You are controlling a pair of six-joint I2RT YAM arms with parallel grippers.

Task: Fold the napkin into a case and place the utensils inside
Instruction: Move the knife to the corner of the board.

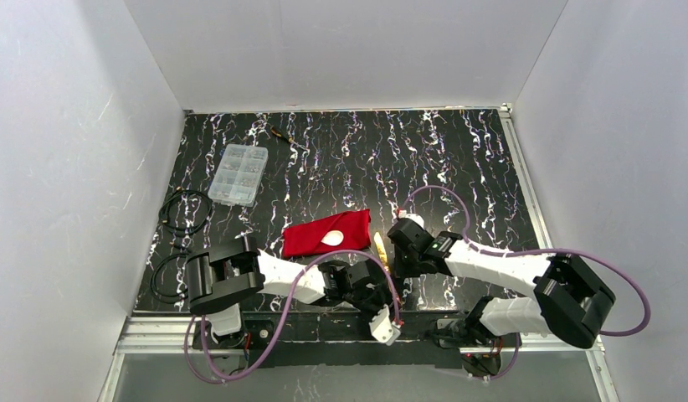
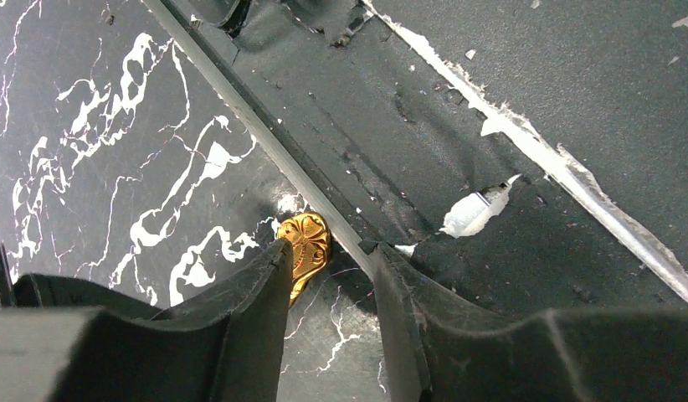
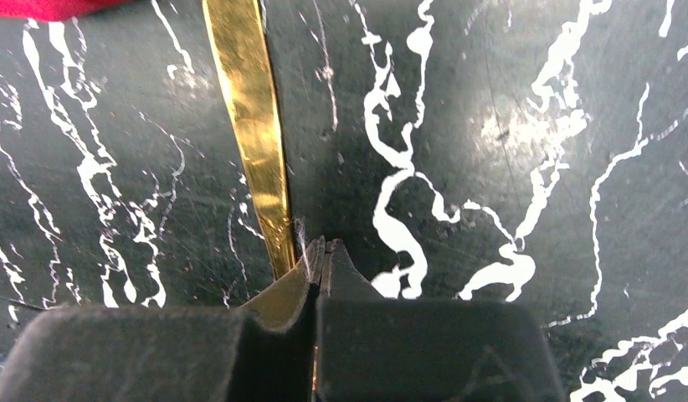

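The red napkin (image 1: 326, 233) lies folded into a narrow case at mid-table, and a white oval patch shows on top of it. Just to its right the gold utensil (image 1: 380, 249) lies flat on the table. My right gripper (image 3: 324, 244) is shut, its tips pressed together against the right edge of the gold handle (image 3: 253, 126), which runs under the left finger. A corner of the napkin (image 3: 39, 7) shows beyond. My left gripper (image 2: 332, 251) stands open over the utensil's ornate near end (image 2: 305, 243), which touches the inner side of the left finger.
A clear compartment box (image 1: 238, 174) and a thin black-and-yellow tool (image 1: 284, 136) lie at the back left. Black cables (image 1: 184, 211) coil at the left edge. The table's front rail (image 2: 265, 138) runs just past the left gripper's tips.
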